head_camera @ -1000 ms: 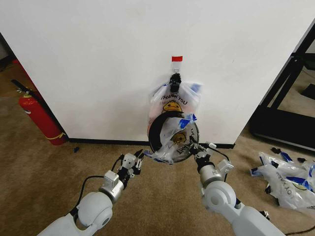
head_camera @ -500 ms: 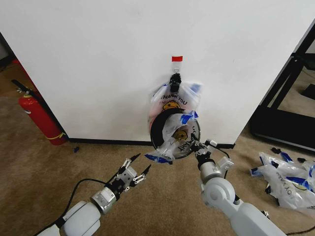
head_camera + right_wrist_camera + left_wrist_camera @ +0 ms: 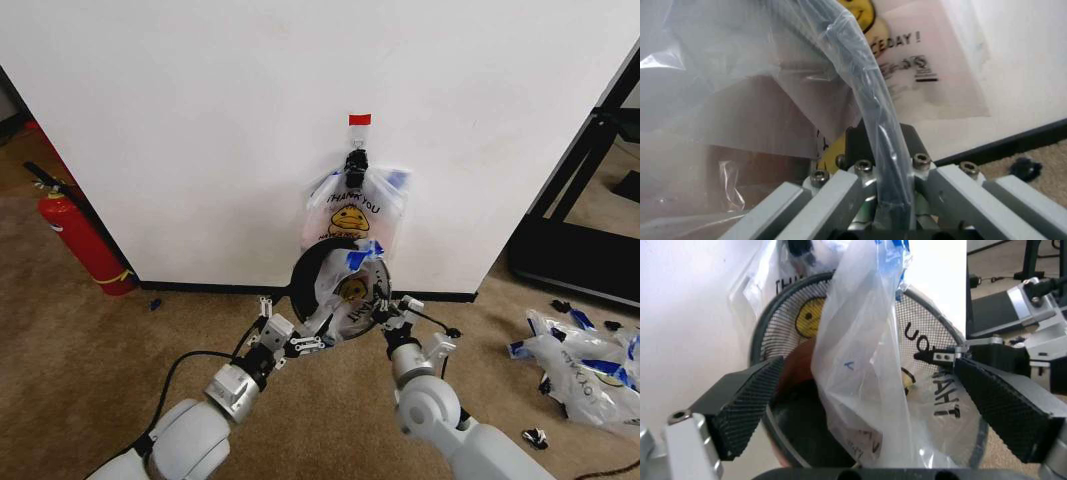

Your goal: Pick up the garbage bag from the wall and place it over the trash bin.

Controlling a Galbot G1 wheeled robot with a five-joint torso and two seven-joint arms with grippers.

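The black wire-mesh trash bin (image 3: 303,272) is held tilted off the floor in front of the wall (image 3: 200,120), its mouth facing me. A garbage bag (image 3: 352,288) printed with a smiley lies draped in and over it. My right gripper (image 3: 388,316) is shut on the bin's rim (image 3: 867,105), with bag plastic over the rim. My left gripper (image 3: 293,326) stands open at the lower left rim, and the bag (image 3: 867,340) hangs between its pads (image 3: 747,405). Another garbage bag (image 3: 352,208) hangs from the black clip (image 3: 356,160) under the red tape (image 3: 359,119).
A red fire extinguisher (image 3: 80,240) stands at the wall's left end. Several loose bags (image 3: 585,365) lie on the carpet at the right, in front of a black frame (image 3: 585,200). A black baseboard (image 3: 200,287) runs along the wall's foot.
My left gripper has come back up from low on the left to the bin's rim, around the draped bag. The bin and my right gripper have shifted slightly left and down.
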